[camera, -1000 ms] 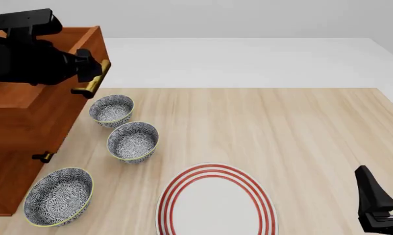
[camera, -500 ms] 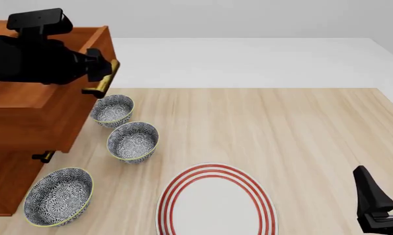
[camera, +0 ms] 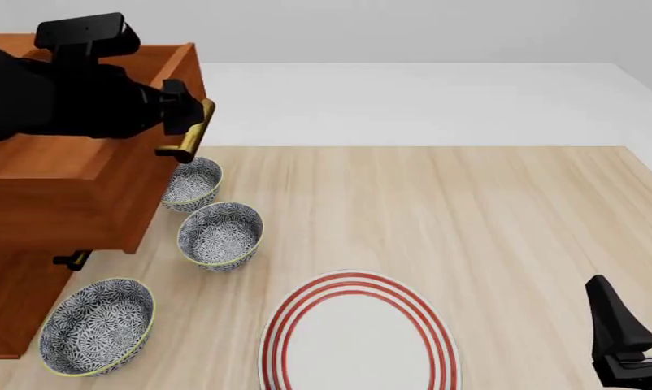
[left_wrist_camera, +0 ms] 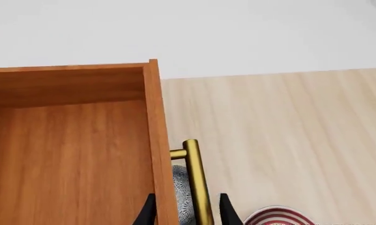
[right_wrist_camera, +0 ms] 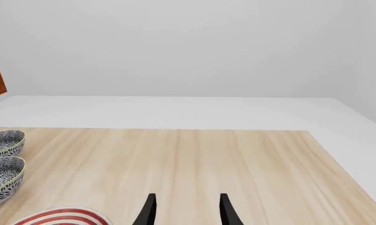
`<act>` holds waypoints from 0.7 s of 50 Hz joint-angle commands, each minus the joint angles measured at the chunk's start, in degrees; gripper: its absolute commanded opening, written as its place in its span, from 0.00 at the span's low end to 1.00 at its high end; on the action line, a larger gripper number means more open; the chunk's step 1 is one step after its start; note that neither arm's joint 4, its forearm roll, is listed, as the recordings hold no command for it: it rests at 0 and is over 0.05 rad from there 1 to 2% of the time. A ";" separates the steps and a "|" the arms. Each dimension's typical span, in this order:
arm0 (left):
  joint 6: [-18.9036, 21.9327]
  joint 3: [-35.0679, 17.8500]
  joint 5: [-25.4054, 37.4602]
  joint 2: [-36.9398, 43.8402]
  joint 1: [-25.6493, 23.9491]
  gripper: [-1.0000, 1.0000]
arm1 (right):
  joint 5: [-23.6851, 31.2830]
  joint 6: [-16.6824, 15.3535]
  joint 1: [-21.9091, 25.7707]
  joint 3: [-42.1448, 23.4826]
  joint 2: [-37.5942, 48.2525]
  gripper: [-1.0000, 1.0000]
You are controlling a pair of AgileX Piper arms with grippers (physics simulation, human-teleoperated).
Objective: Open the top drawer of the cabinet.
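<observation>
The cabinet [camera: 17, 313] stands at the table's left edge. Its top drawer [camera: 66, 195] is pulled out and open on top; the left wrist view shows the bare wooden inside [left_wrist_camera: 69, 159]. The brass bar handle [camera: 193, 134] is on the drawer's front. My left gripper [camera: 180, 110] reaches over the drawer and is open around that handle [left_wrist_camera: 199, 187]. Its fingers straddle the handle and the drawer's front wall [left_wrist_camera: 160, 140]. My right gripper [camera: 633, 341] is open and empty, low at the front right, far from the cabinet; it also shows in the right wrist view [right_wrist_camera: 186, 211].
Three patterned bowls [camera: 190, 180] [camera: 219, 234] [camera: 96, 325] sit on the table beside the cabinet, the far one partly under the open drawer. A red-ringed plate [camera: 358, 337] lies at the front middle. A lower drawer's handle [camera: 71, 261] sticks out below.
The top drawer has slid further out to the right with my left gripper on its handle. It now overhangs the far bowl. The right arm has not moved.
</observation>
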 commanded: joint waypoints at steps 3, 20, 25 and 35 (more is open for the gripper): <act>5.56 7.01 -0.90 13.57 -0.69 1.00 | 0.17 -0.01 0.02 -0.06 -0.12 1.00; 4.62 7.90 -1.82 14.21 -2.65 1.00 | -0.12 0.00 0.02 -0.02 0.14 1.00; 4.22 8.34 -1.99 14.16 -3.17 1.00 | -0.03 0.00 0.03 -0.02 0.05 1.00; 3.37 9.37 -2.53 14.02 -4.43 1.00 | 0.01 0.00 0.04 -0.01 -0.01 1.00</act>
